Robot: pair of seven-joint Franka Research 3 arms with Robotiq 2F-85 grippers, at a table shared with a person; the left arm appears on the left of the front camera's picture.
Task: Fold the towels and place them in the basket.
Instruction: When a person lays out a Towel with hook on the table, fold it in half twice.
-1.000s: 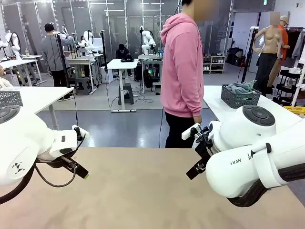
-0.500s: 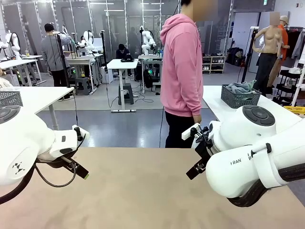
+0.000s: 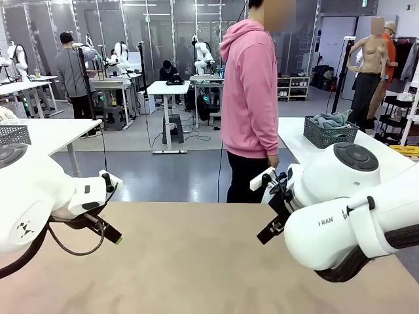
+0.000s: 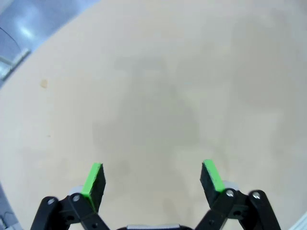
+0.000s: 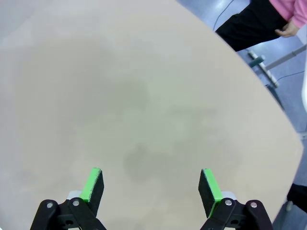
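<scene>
little had changed since a second earlier: both arms hung over the beige tabletop (image 3: pixel 196 268) in the same poses. the person (image 3: pixel 251 91) in the pink hoodie at the far edge had only shifted the hand (image 3: pixel 272 161) slightly by the thigh. the left claw (image 4: pixel 153 179) was spread wide above bare tabletop, its green pads well apart and pinching nothing. the right claw (image 5: pixel 151 184) stood just as wide, also empty. the basket (image 3: pixel 329 136) sat on a separate white table (image 3: pixel 294 140) behind and to the right, well apart from both arms. the towels (image 3: pixel 332 119) were heaped loosely in it, a blue-grey one on top; how many lay beneath could not be told. in the front view each claw was seen side-on, sticking out past its own arm. a second mesh basket (image 3: pixel 14 134) at the left was cut off by the picture's edge.
</scene>
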